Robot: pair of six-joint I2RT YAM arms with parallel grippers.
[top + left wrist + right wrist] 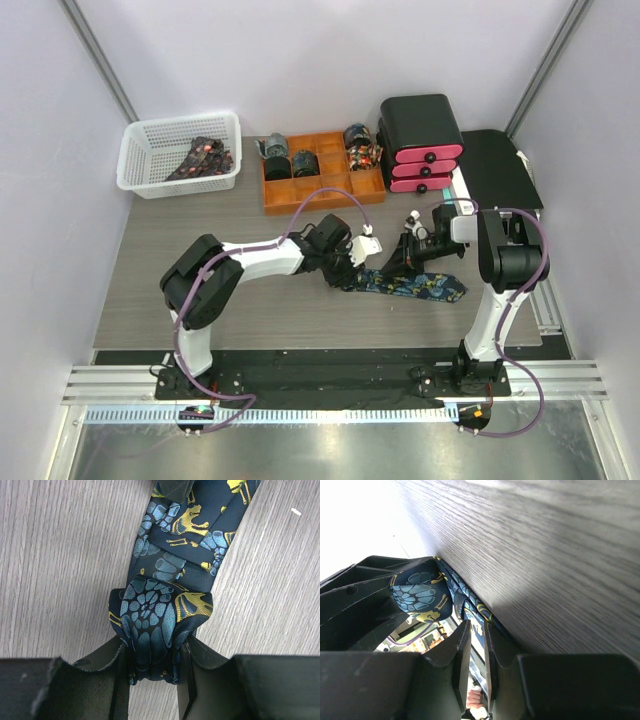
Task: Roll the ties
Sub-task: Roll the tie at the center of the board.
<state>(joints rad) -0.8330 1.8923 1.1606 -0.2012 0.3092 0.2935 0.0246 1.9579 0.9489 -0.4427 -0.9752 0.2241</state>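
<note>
Your left gripper pinches coiled end of tie; rest runs ahead, flat on table. Your right gripper: fingers nearly together, tie edge entering gap, clamping unclear.

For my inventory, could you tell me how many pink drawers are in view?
3, stacked in the black cabinet at the back right: top drawer, middle drawer, bottom drawer. None appears hidden.

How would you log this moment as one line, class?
left gripper: shut on tie, coiled end | right gripper: narrow gap at tie, grip unclear | rest of tie: flat on table
</note>
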